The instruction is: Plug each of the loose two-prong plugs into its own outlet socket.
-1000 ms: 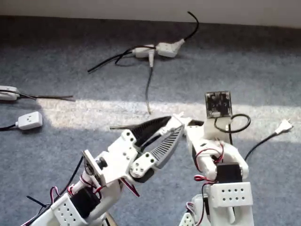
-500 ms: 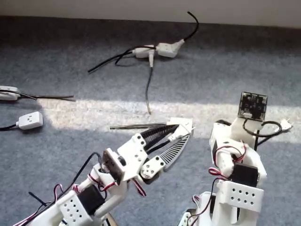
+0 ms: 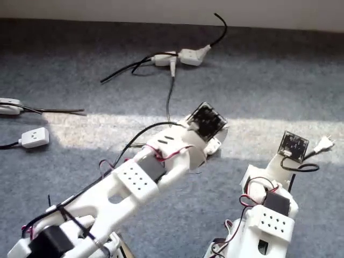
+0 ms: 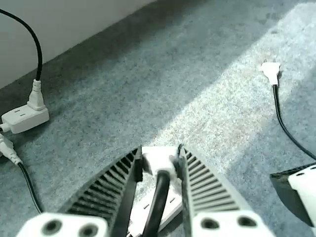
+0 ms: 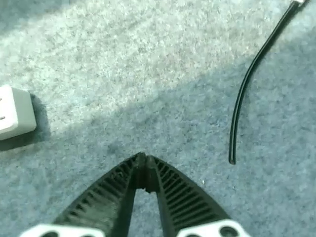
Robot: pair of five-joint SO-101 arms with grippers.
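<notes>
Surface: grey carpet [image 3: 279, 86], with a sunlit band across mid-field.
Far side: white outlet block [image 3: 189, 56], black cords [image 3: 123, 70] trailing off it.
Left: one white socket [image 3: 33, 137] lying flat. Beyond it, at the frame edge, a white fitting [image 3: 8, 106] with dark cords running from it.
Right: loose plug [image 3: 324, 143] on the sunlit strip, with its black cord [image 5: 247, 81] lying across the pile.
I also log a white block [image 5: 15, 116] that seems to rest flat at the band's edge.

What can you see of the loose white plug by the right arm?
The plug is small, white and plastic-looking, with a thin black cord whose far end lies free. It lies flat on the grey carpet at the edge of the sunlit strip, unplugged, with nothing but the carpet touching it.
</notes>
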